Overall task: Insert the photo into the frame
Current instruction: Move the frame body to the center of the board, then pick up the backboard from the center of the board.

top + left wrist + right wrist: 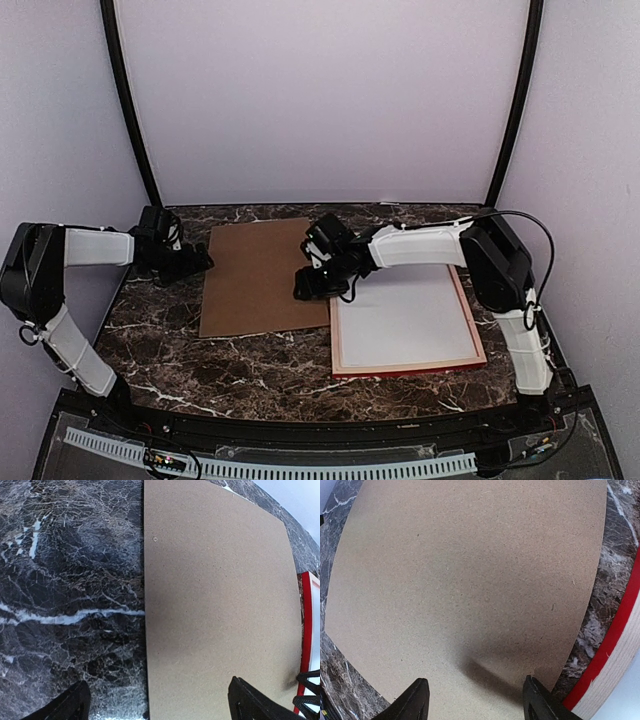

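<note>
Marble table (250, 370) bears one frame (408, 369), one brown board (255, 275); both arms' jaws parted, empty.

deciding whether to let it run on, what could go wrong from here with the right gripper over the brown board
1. The brown board lies flat on the marble, so the open right gripper above its edge may scrape or shove it rather than lift it.
2. That edge sits close to the frame; a shove could knock the frame askew.
</note>
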Controlling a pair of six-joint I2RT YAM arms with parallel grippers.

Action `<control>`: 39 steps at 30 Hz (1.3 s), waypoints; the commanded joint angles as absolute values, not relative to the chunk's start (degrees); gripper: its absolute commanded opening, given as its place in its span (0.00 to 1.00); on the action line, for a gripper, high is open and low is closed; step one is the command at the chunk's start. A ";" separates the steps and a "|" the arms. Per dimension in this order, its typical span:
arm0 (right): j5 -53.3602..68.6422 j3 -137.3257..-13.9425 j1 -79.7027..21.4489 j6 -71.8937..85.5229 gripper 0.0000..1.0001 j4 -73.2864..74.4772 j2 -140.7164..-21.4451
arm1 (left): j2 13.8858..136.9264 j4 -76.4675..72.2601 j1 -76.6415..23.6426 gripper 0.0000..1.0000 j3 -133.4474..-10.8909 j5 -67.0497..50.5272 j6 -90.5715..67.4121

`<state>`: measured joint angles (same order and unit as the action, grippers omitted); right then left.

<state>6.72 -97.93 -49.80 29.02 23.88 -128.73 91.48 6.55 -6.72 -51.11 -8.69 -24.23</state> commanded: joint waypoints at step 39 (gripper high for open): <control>11.13 -91.21 -45.44 35.44 0.64 11.56 -130.08 | 101.65 3.59 -5.36 0.87 -53.71 -29.65 -25.36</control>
